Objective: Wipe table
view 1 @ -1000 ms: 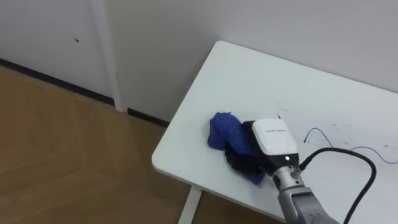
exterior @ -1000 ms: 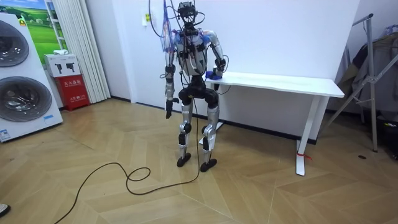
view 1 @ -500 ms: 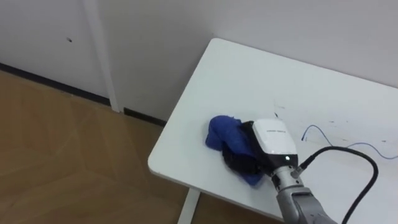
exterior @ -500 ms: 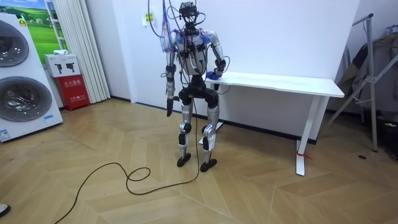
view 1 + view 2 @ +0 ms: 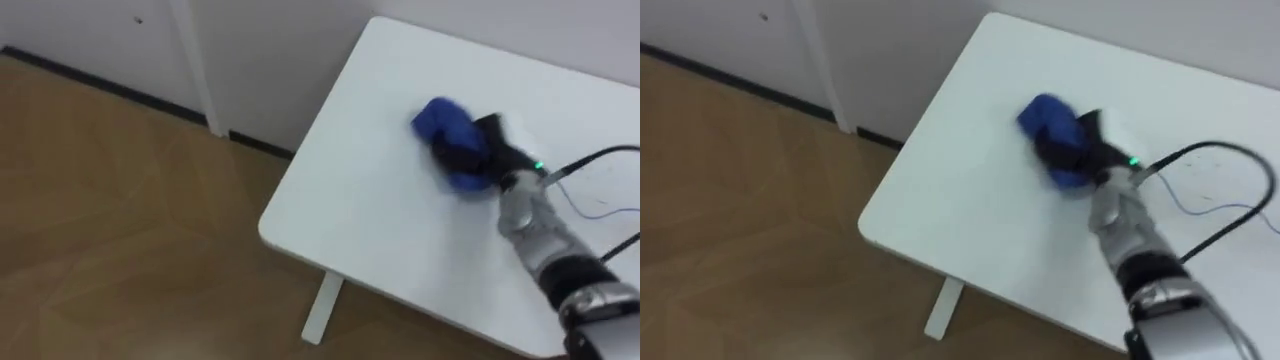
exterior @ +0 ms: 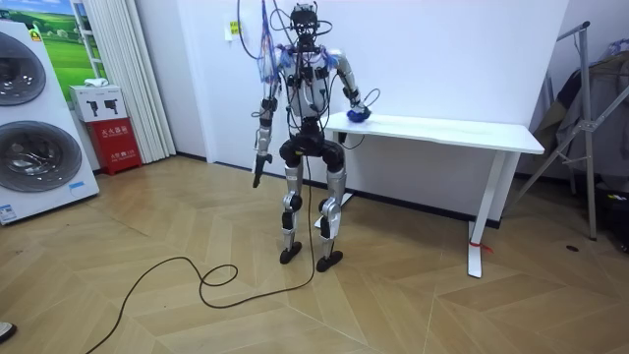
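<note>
A crumpled blue cloth [image 5: 438, 118] lies on the white table [image 5: 360, 210], near its left end and toward the far side. My right hand [image 5: 478, 152] rests on the cloth's right part with dark fingers curled into it, the arm reaching out from the lower right. Thin blue pen marks [image 5: 1202, 212] show on the tabletop to the right of the hand. In the room view I stand at the table's end [image 6: 339, 120], the cloth [image 6: 360, 115] under my outstretched right hand. My left hand [image 6: 257, 178] hangs by my side.
The table's near edge and rounded corner [image 5: 268, 232] drop to a wooden floor, with one table leg [image 5: 322, 306] below. A white wall runs behind. In the room view a washing machine [image 6: 29, 128] and a red box [image 6: 118, 144] stand on the left, a metal rack [image 6: 588, 118] on the right.
My right hand has pushed the blue cloth away from the near edge, farther across the table toward the wall. The eye view has shifted too.
</note>
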Controlling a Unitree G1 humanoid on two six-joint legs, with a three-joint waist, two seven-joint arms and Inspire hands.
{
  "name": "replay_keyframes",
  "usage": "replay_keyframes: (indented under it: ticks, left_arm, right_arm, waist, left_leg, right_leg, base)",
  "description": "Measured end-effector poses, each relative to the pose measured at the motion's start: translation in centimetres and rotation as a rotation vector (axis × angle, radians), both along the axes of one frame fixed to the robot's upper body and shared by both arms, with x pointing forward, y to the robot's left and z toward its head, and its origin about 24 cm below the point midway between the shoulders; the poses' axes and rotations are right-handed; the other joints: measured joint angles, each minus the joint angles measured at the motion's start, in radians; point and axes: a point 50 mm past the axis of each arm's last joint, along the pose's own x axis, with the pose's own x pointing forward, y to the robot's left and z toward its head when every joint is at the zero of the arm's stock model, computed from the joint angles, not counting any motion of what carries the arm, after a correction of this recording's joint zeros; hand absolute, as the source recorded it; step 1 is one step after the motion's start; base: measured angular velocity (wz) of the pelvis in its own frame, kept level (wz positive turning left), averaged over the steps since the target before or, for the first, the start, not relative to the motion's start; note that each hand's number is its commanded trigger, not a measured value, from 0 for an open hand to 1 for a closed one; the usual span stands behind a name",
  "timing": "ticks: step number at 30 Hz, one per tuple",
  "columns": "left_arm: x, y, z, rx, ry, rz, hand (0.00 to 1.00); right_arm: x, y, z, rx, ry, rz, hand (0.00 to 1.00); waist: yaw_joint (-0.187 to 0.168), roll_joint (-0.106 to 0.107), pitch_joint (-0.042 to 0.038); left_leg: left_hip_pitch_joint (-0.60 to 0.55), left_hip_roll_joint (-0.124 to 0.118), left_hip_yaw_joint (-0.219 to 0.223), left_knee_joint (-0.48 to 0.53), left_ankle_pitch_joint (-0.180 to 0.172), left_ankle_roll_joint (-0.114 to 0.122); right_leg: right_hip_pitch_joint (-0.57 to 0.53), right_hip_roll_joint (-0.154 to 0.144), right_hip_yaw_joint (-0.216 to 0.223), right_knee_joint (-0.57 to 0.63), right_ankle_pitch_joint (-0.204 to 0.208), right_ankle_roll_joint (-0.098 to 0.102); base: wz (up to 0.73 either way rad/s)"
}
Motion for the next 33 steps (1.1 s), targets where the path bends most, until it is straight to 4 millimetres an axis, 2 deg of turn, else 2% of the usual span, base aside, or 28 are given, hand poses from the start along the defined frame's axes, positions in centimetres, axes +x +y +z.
replay_keyframes:
  ticks: [3,4,6,11,14,19,21,24,25,27,28,31,33]
  left_arm:
    - [-0.1,0.8,0.2,0.011,-0.001,0.023,0.0]
    - [-0.1,0.8,0.2,0.007,0.004,0.024,0.0]
    - [0.6,0.8,0.3,-0.016,-0.009,0.016,0.0]
    - [1.8,1.0,0.4,-0.017,-0.033,0.021,0.0]
    - [1.8,1.1,0.5,-0.004,-0.026,0.028,0.0]
    - [2.4,1.1,0.7,-0.012,-0.068,0.079,0.0]
    - [2.9,1.1,0.8,-0.005,-0.098,0.082,0.0]
    - [3.1,1.1,0.9,-0.003,-0.109,0.079,0.0]
    - [3.1,1.0,0.9,-0.004,-0.111,0.079,0.0]
    - [3.1,0.6,0.7,-0.012,-0.116,0.081,0.0]
    - [3.1,0.5,0.7,-0.014,-0.119,0.082,0.0]
    - [3.3,0.2,0.6,-0.02,-0.13,0.082,0.0]
    - [3.6,-0.1,0.5,-0.03,-0.139,0.079,0.0]
  right_arm:
    - [-0.8,-2.8,0.9,-0.014,-0.024,-0.105,1.0]
    - [-0.8,-3.0,1.2,-0.018,-0.033,-0.113,1.0]
    - [-0.9,-3.7,1.8,-0.032,-0.06,-0.14,1.0]
    - [-1.2,-4.8,2.6,-0.061,-0.087,-0.179,1.0]
    - [-1.3,-5.2,2.8,-0.081,-0.083,-0.187,1.0]
    - [-3.2,-6.0,0.9,-0.138,-0.016,-0.217,1.0]
    - [-4.3,-6.2,-0.2,-0.178,0.022,-0.208,1.0]
    - [-5.6,-6.2,-1.7,-0.208,0.072,-0.196,1.0]
    - [-5.7,-6.1,-1.9,-0.209,0.075,-0.191,1.0]
    - [-4.9,-4.4,-2.1,-0.198,0.056,-0.156,1.0]
    - [-4.6,-3.8,-2.1,-0.2,0.048,-0.14,1.0]
    - [-2.6,0.2,-1.8,-0.23,0.011,0.009,1.0]
    - [-1.0,5.8,-1.3,-0.27,-0.046,0.225,1.0]
  waist:
    - [-0.002,0.001,0.0018]
    - [-0.002,0.002,0.0027]
    - [-0.005,0.008,0.0098]
    - [-0.01,0.009,0.0088]
    - [-0.032,0.008,0.0081]
    - [-0.044,0.003,0.0035]
    - [-0.055,-0.004,-0.002]
    - [-0.053,-0.013,-0.0086]
    - [-0.051,-0.013,-0.009]
    - [-0.043,-0.013,-0.0092]
    - [-0.042,-0.013,-0.0091]
    - [-0.034,-0.01,-0.0087]
    - [-0.022,-0.003,-0.0074]
  left_leg:
    - [-0.041,-0.001,-0.025,0.001,0.005,-0.003]
    - [-0.047,-0.001,-0.027,0.002,0.005,-0.004]
    - [-0.062,-0.002,-0.03,0.003,0.005,-0.004]
    - [-0.087,-0.008,-0.031,0.003,0.006,-0.004]
    - [-0.091,-0.011,-0.032,0.003,0.008,-0.001]
    - [-0.056,-0.01,-0.034,0.002,0.008,-0.001]
    - [-0.031,-0.01,-0.033,-0.006,0.008,-0.001]
    - [0.011,-0.007,-0.032,-0.024,0.008,-0.001]
    - [0.019,-0.007,-0.03,-0.028,0.008,-0.001]
    - [0.047,-0.005,-0.001,-0.045,0.008,-0.001]
    - [0.051,-0.005,0.0,-0.048,0.008,-0.001]
    - [0.073,-0.004,0.003,-0.058,0.008,-0.001]
    - [0.084,-0.001,0.002,-0.064,0.008,-0.001]
  right_leg:
    - [-0.032,0.001,-0.015,-0.002,0.0,0.0]
    - [-0.037,0.002,-0.015,-0.002,0.0,-0.001]
    - [-0.05,0.003,-0.015,-0.004,0.001,-0.001]
    - [-0.07,-0.001,-0.024,-0.014,0.001,-0.001]
    - [-0.074,-0.005,-0.023,-0.013,0.001,-0.001]
    - [-0.057,-0.007,-0.017,0.003,0.0,-0.001]
    - [-0.029,-0.007,-0.018,0.002,0.0,-0.001]
    - [-0.001,-0.006,-0.013,0.003,0.0,-0.001]
    - [0.004,-0.005,-0.012,0.003,0.0,-0.001]
    - [0.008,-0.005,0.015,0.001,0.001,0.0]
    - [0.008,-0.006,0.014,0.001,0.001,0.0]
    - [0.006,-0.004,0.028,0.001,0.001,0.0]
    - [0.004,0.0,0.039,0.001,0.001,0.0]
  base:
    - [0.26]
    - [0.03]
    - [0.0]
    - [0.0]
    - [0.04]
    - [-0.01]
    - [-0.02]
    - [-0.12]
    - [-0.26]
    - [-0.46]
    - [-0.54]
    - [-0.5]
    - [-0.44]
